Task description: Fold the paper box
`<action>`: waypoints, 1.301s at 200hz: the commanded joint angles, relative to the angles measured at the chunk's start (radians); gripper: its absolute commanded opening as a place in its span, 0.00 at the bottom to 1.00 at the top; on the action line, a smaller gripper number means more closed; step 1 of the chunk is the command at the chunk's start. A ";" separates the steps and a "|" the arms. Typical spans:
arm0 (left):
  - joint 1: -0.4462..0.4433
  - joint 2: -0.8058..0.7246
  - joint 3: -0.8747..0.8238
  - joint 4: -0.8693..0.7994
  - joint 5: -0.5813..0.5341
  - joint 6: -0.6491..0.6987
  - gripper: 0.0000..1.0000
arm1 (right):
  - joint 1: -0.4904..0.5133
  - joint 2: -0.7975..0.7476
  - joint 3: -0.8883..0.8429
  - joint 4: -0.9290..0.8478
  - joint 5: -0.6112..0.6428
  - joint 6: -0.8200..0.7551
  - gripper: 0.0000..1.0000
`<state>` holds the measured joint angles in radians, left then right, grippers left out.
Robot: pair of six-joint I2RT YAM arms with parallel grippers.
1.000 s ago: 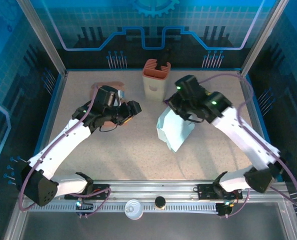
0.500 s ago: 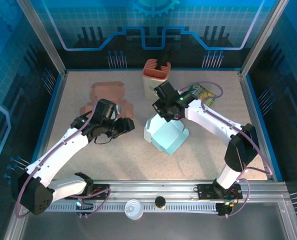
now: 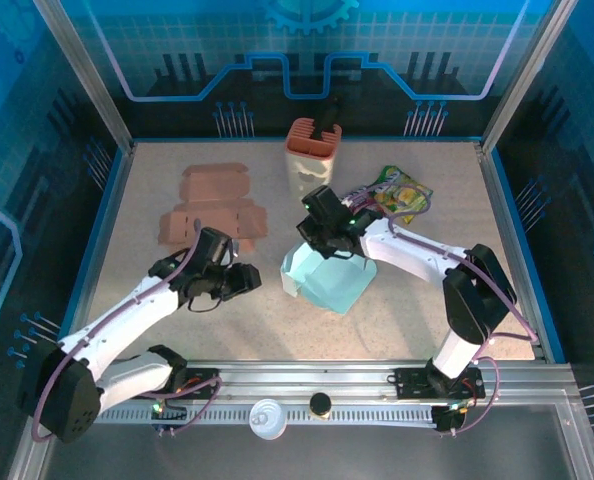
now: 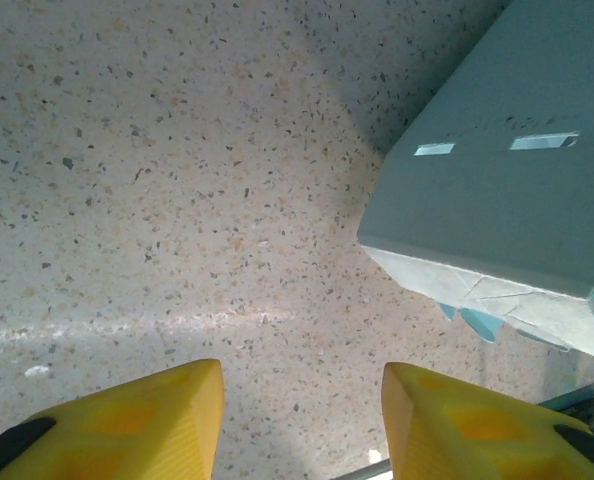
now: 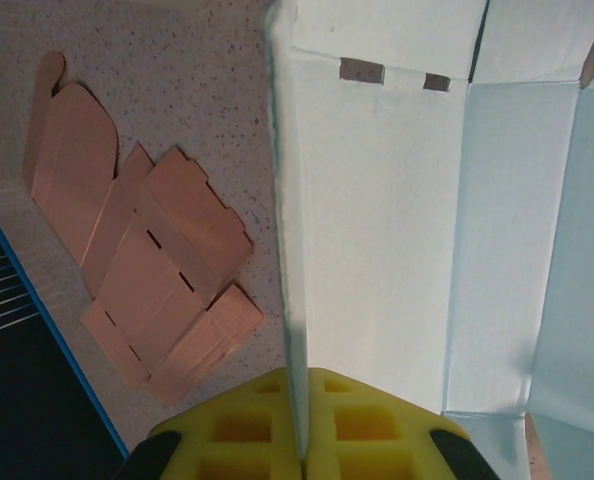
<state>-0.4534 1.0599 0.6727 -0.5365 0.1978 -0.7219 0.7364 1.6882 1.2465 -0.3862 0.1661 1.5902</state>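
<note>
The light blue paper box [image 3: 325,283] lies partly formed near the middle of the table, its open inside facing the right wrist camera [image 5: 377,200]. My right gripper [image 3: 318,236] is at the box's far edge, shut on one upright wall [image 5: 299,420], with the thin card pinched between the yellow pads. My left gripper [image 3: 249,281] hovers just left of the box, open with nothing between its yellow fingers [image 4: 457,420]. Below it is bare speckled table. In the left wrist view the box's outer side, with two slots [image 4: 497,190], is at the upper right, apart from the fingers.
A flat brown box blank [image 3: 212,205] lies at the back left [image 5: 137,270]. An orange holder [image 3: 310,160] stands at the back centre, with a colourful packet [image 3: 397,192] to its right. A white cap [image 3: 265,418] and a black knob [image 3: 320,404] sit on the front rail.
The right arm has carried the box left and nearer. The left gripper has come nearer and lower beside the box, and its jaws have narrowed.
</note>
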 commanded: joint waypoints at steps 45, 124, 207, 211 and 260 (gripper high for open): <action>-0.017 -0.157 -0.175 0.234 0.005 0.103 0.41 | 0.052 -0.039 -0.169 0.295 0.044 0.033 0.00; -0.107 -0.136 -0.212 0.308 -0.056 0.152 0.45 | 0.051 -0.111 -0.308 0.536 0.036 0.020 0.00; -0.112 -0.240 -0.241 0.268 -0.235 0.122 0.46 | 0.041 -0.084 -0.337 0.710 -0.044 -0.060 0.00; -0.112 -0.239 -0.244 0.274 -0.237 0.120 0.46 | 0.039 -0.080 -0.340 0.721 -0.054 -0.071 0.00; -0.112 -0.264 -0.287 0.332 -0.333 0.113 0.47 | 0.017 0.008 -0.390 0.905 -0.173 -0.114 0.00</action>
<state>-0.5598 0.8207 0.4091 -0.2474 -0.0494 -0.6014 0.7689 1.6333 0.8993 0.3576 0.0677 1.5055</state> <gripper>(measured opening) 0.468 0.052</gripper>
